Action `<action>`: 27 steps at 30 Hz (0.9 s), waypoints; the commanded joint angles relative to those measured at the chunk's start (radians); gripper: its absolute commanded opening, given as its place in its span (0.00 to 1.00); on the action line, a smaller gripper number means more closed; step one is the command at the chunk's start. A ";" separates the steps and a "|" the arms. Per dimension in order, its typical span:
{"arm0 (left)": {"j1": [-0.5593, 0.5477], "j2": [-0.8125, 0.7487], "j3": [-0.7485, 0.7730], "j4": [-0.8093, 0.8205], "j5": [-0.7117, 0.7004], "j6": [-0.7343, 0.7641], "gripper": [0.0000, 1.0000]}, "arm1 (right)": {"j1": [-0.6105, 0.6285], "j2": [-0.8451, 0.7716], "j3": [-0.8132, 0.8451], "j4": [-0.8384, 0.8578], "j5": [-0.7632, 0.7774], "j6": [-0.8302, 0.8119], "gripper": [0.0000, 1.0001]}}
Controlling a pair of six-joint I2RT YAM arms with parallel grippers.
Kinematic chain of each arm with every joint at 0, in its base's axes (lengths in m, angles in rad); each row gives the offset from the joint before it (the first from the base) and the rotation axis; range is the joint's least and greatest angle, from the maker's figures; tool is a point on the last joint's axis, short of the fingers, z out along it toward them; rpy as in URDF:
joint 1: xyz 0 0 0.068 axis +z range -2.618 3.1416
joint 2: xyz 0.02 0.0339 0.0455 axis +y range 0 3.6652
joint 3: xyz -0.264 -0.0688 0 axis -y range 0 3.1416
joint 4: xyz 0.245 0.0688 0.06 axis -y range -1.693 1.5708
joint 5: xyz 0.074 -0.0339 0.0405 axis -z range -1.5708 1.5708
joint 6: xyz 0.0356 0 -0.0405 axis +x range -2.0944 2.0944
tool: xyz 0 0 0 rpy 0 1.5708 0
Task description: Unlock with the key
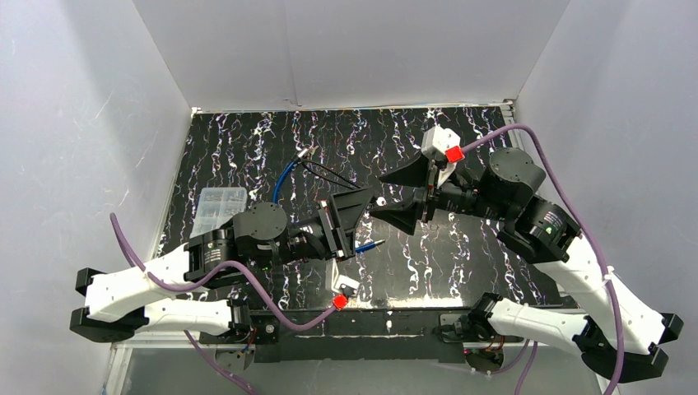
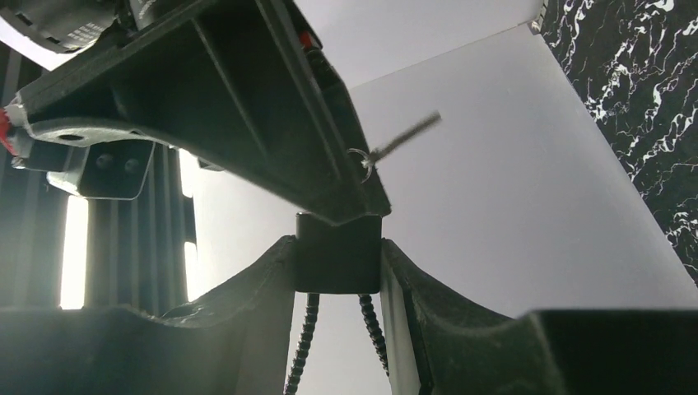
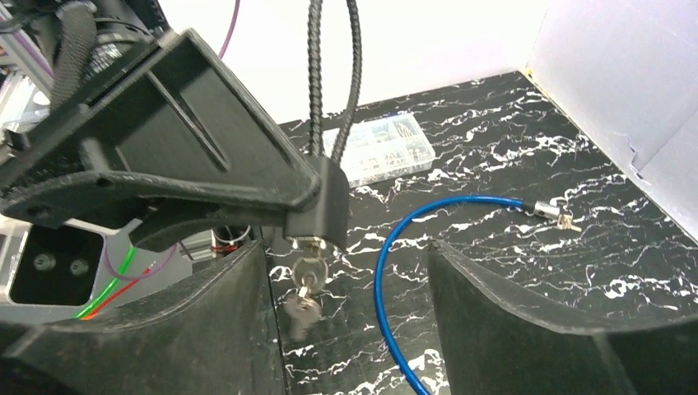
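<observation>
Right fingers (image 3: pixel 510 321) stood spread wide, nothing between the pads. Your right gripper (image 3: pixel 347 271) straddled the key (image 3: pixel 306 268) without touching it. The key sat in the lower end of the lock (image 3: pixel 325 206), with a spare key (image 3: pixel 300 308) dangling from its ring. Left fingers (image 2: pixel 247 288) were pinched on the lock body, so your left gripper (image 2: pixel 337 262) held it in the air above the table (image 3: pixel 494 271), its black cable (image 3: pixel 315 74) running off past the wrist. Farther out on the table lay a blue cable (image 3: pixel 387 243) and a clear box (image 3: pixel 383 146), both well apart from the work.

Risks, as judged:
- If you closed on the spare rather than the key's head, the turn would do nothing.
- Closing off-centre could push the lock askew in the left pinch, or slip it out.
- If the left pinch were weak, the lock would rotate with the key.
- The swinging spare could foul a pad.
</observation>
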 commanded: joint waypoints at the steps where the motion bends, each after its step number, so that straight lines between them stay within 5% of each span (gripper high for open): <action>1: -0.006 -0.005 0.036 0.015 -0.005 -0.009 0.00 | 0.024 -0.002 0.043 0.097 0.016 -0.034 0.76; 10: -0.005 0.000 0.031 0.035 -0.009 0.004 0.00 | 0.067 0.035 0.049 0.113 0.036 -0.033 0.49; 18: -0.013 0.003 0.038 0.052 -0.019 0.013 0.02 | 0.105 0.057 0.062 0.089 0.109 -0.048 0.05; 20: -0.018 -0.002 0.036 0.050 -0.026 0.004 0.21 | 0.106 0.043 0.054 0.089 0.131 -0.070 0.01; 24: -0.032 -0.015 0.043 0.045 -0.052 -0.041 0.78 | 0.106 0.003 0.032 0.075 0.182 -0.109 0.01; 27: -0.058 -0.022 0.096 -0.036 -0.085 -0.117 0.90 | 0.106 -0.024 0.012 0.050 0.199 -0.129 0.01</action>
